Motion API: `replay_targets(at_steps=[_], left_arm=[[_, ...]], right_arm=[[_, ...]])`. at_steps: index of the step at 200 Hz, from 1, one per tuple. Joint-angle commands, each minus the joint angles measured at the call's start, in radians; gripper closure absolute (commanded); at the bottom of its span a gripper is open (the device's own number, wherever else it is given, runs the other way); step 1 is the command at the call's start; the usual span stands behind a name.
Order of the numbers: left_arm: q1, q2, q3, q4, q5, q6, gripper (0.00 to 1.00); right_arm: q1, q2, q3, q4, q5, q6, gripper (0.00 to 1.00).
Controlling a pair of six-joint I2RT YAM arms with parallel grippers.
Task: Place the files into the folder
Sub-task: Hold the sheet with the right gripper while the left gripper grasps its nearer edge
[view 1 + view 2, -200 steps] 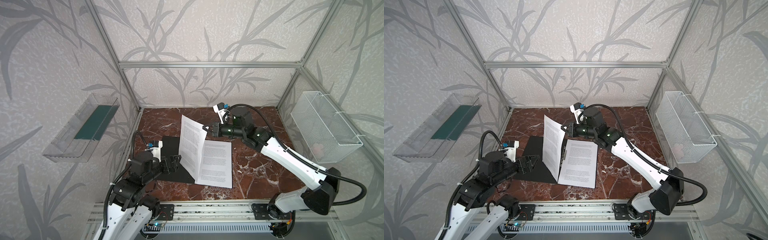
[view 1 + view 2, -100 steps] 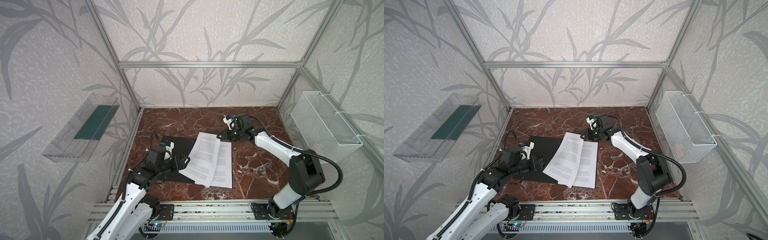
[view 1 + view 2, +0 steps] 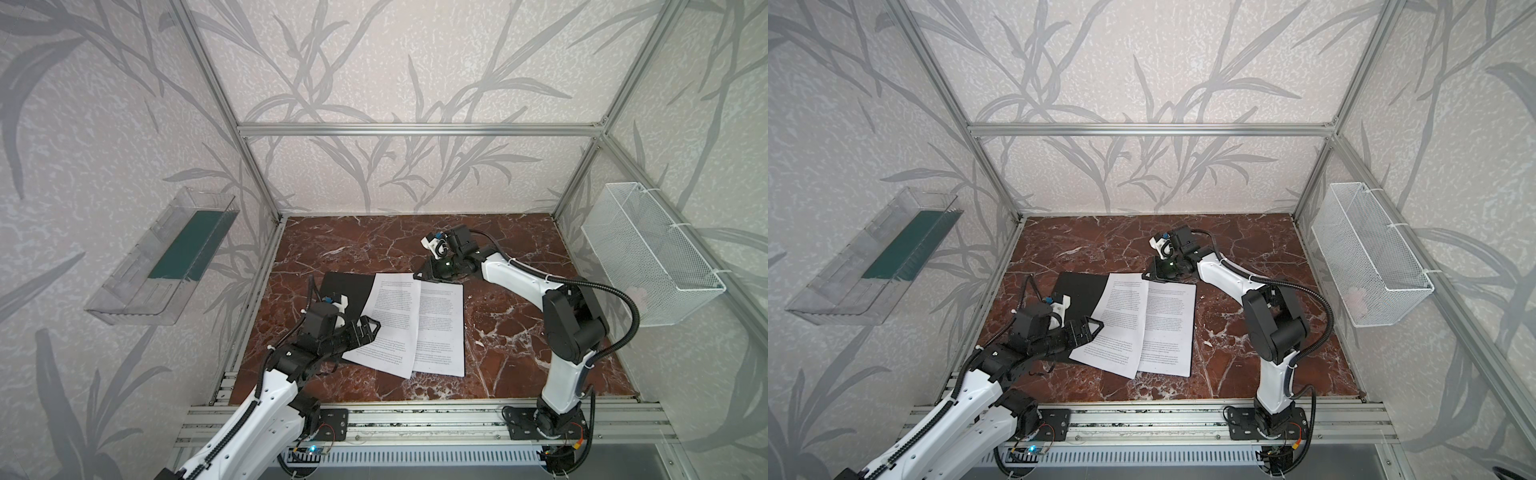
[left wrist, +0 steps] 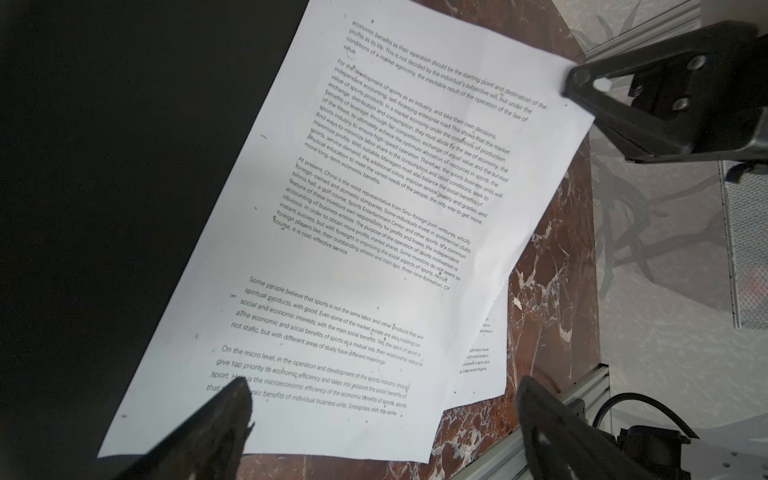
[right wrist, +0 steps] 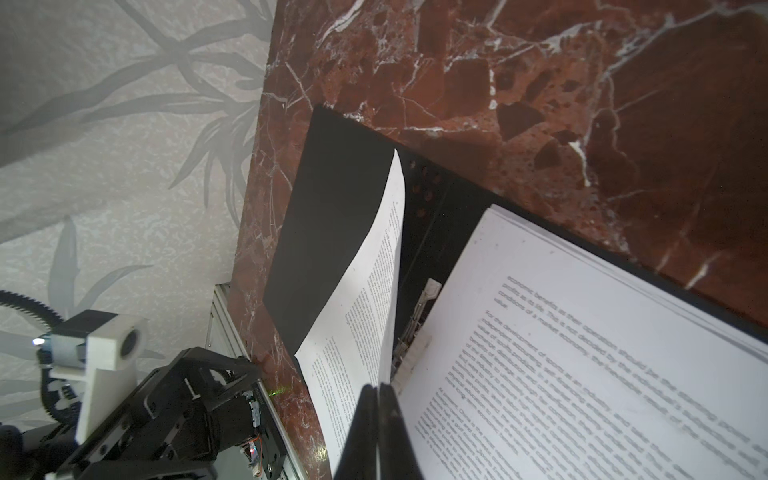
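The folder point(image 3: 345, 291) lies open on the marble, its black inside up, in both top views. A stack of files point(image 3: 441, 328) rests on its right half. One printed sheet point(image 3: 390, 324) lies askew over the left flap point(image 3: 1079, 291) and bows up toward the spine clip point(image 5: 415, 345). My right gripper point(image 3: 419, 276) sits at the sheet's far corner, shut on that corner point(image 5: 378, 388). Above the sheet's near left part my left gripper point(image 3: 372, 326) hovers open, its fingertips point(image 4: 232, 415) spread wide over the text, holding nothing.
A clear wall bin point(image 3: 166, 257) with a green liner hangs on the left wall. A white mesh basket point(image 3: 648, 253) hangs on the right wall. An aluminium rail point(image 3: 415, 419) runs along the table's front edge, under both arm bases.
My right gripper has swung the sheet from standing upright down across the folder's left flap and come down with it. The left arm has come down over the sheet.
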Motion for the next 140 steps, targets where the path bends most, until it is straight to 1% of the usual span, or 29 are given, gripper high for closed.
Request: replay_targets(at_steps=[1, 22, 32, 50, 65, 81, 115, 140], left_arm=[[-0.002, 0.025, -0.024, 0.057, -0.019, -0.029, 0.01], [-0.002, 0.05, -0.046, 0.091, -0.027, -0.032, 0.01], [-0.002, 0.063, -0.054, 0.105, -0.031, -0.034, 0.01], [-0.001, 0.091, -0.068, 0.126, -0.04, -0.038, 0.01], [-0.002, 0.11, -0.082, 0.148, -0.043, -0.044, 0.01], [-0.002, 0.124, -0.095, 0.158, -0.051, -0.044, 0.01], [-0.002, 0.126, -0.118, 0.161, -0.065, -0.04, 0.01], [-0.002, 0.121, -0.131, 0.173, -0.069, -0.043, 0.01]], right_arm=[[-0.001, 0.053, 0.055, -0.022, -0.023, -0.014, 1.0], [0.006, 0.085, 0.106, -0.053, -0.025, -0.027, 1.0], [0.008, 0.091, 0.115, -0.056, -0.024, -0.027, 0.97], [0.005, 0.095, 0.129, -0.072, -0.01, -0.032, 0.78], [0.006, 0.08, 0.11, -0.069, 0.007, -0.023, 0.57], [0.004, 0.047, 0.058, -0.036, 0.026, -0.004, 0.41], [0.005, -0.076, -0.114, 0.043, 0.096, 0.032, 0.22], [0.021, -0.161, -0.25, 0.079, 0.174, 0.057, 0.17]])
